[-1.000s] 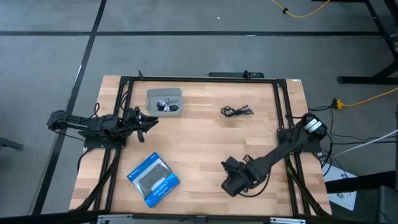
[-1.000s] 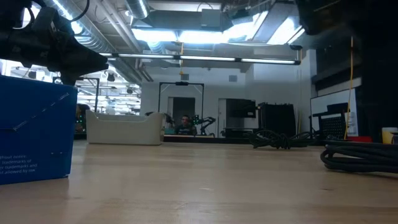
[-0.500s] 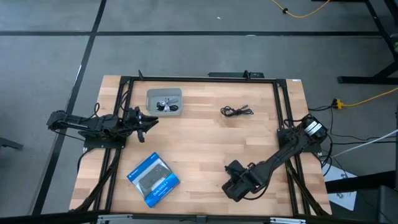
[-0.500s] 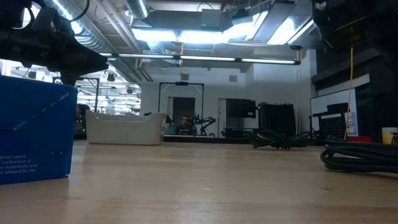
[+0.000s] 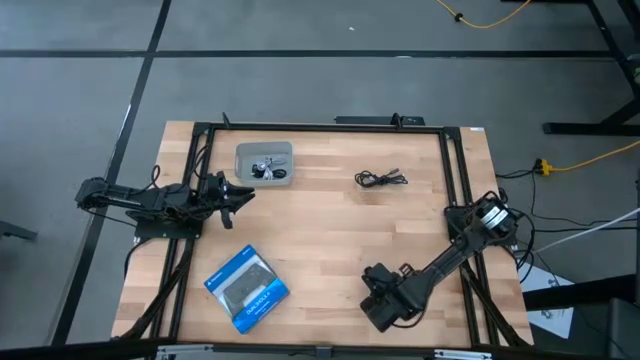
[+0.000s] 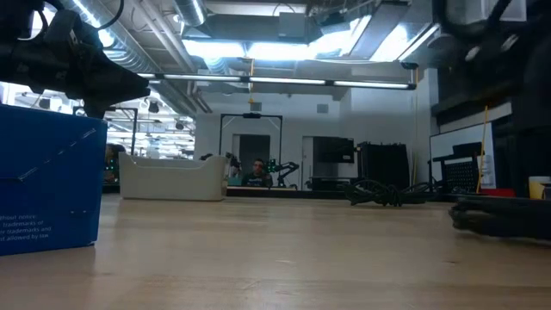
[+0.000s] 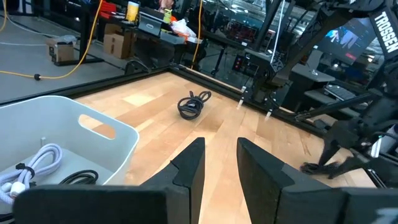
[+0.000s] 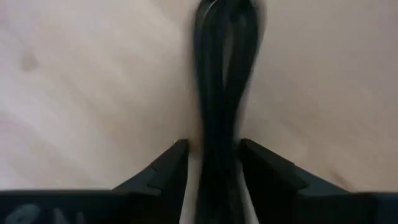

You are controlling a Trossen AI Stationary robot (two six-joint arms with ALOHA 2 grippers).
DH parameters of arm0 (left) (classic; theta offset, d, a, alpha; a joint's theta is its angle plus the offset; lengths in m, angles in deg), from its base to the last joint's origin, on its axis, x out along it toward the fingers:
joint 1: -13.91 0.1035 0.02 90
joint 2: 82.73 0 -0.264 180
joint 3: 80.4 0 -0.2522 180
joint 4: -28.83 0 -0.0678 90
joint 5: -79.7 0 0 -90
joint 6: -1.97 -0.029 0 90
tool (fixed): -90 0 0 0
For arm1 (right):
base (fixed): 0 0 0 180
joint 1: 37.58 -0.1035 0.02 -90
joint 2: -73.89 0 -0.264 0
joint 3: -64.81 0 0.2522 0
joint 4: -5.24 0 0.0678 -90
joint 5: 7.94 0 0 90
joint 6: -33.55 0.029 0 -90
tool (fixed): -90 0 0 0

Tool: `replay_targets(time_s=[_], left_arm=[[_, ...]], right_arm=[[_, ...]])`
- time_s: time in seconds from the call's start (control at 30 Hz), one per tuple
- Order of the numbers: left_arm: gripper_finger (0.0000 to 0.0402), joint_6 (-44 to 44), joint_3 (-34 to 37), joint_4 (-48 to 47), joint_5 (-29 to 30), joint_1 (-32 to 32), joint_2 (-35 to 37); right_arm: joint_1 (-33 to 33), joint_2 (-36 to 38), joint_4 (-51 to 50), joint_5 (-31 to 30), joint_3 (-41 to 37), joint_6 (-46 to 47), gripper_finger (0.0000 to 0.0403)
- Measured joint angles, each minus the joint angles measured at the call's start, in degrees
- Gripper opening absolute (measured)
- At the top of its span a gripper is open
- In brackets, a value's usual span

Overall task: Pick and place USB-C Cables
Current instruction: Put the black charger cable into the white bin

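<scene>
Black cable (image 8: 219,93) between right pincer (image 8: 211,163) fingers

High view: overhead, straight down on the whole table (image 5: 320,250) and both arms.
Low view: at tabletop height, level across the wood toward the room behind.
Left wrist view: forward, slightly down, past the grey bin (image 7: 68,134) on the left.
Right wrist view: very near the tabletop.
Shared: loose black coil (image 5: 381,179) (image 7: 193,104) appears in high, left wrist and low (image 6: 379,192) views.
</scene>
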Motion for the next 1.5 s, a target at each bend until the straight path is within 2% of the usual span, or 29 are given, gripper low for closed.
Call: replay_targets(time_s=[0.2,0.27,0.37,0.47,0.57,0.7,0.77,0.87,0.93,1.0,1.17,1.3,1.4,1.5], left_arm=[[0.0086,0.0,0.0,0.0,0.0,0.0,0.0],[0.0086,0.0,0.0,0.0,0.0,0.0,0.0],[0.0086,0.0,0.0,0.0,0.0,0.0,0.0],[0.0086,0.0,0.0,0.0,0.0,0.0,0.0],[0.0086,0.0,0.0,0.0,0.0,0.0,0.0],[0.0086,0.0,0.0,0.0,0.0,0.0,0.0],[0.0086,0.0,0.0,0.0,0.0,0.0,0.0],[0.0086,0.0,0.0,0.0,0.0,0.0,0.0],[0.0086,0.0,0.0,0.0,0.0,0.0,0.0],[0.0086,0.0,0.0,0.0,0.0,0.0,0.0],[0.0086,0.0,0.0,0.0,0.0,0.0,0.0],[0.0086,0.0,0.0,0.0,0.0,0.0,0.0],[0.0086,0.0,0.0,0.0,-0.1,0.0,0.0],[0.0086,0.1,0.0,0.0,-0.1,0.0,0.0]], right_arm=[[2.7,0.0,-3.3,-0.1,0.0,0.1,0.0059],[3.8,-0.2,-3.9,-3.7,-0.1,0.0,0.0059],[6.5,-0.2,-4.6,-12.3,0.2,-1.1,0.0059],[9.7,-0.1,-9.8,-18.8,3.0,-4.8,0.0059],[13.7,0.2,-15.0,-26.3,8.1,-13.4,0.0059],[20.4,0.5,-16.0,-37.4,15.1,-31.1,0.0059],[24.2,0.5,-15.1,-40.2,18.0,-39.9,0.0059],[30.9,0.5,-9.3,-40.8,20.8,-52.8,0.0059],[35.3,0.5,-2.0,-39.7,21.6,-61.9,0.0059],[39.5,0.5,6.8,-35.6,21.7,-71.4,0.0059],[47.7,-0.1,31.8,-13.4,21.7,-89.1,0.0059],[51.4,-1.3,46.0,1.3,21.7,-94.3,0.0059],[52.8,-1.7,50.1,5.8,21.7,-94.4,0.0059],[53.3,-1.7,50.2,7.2,21.7,-95.7,0.0059]])
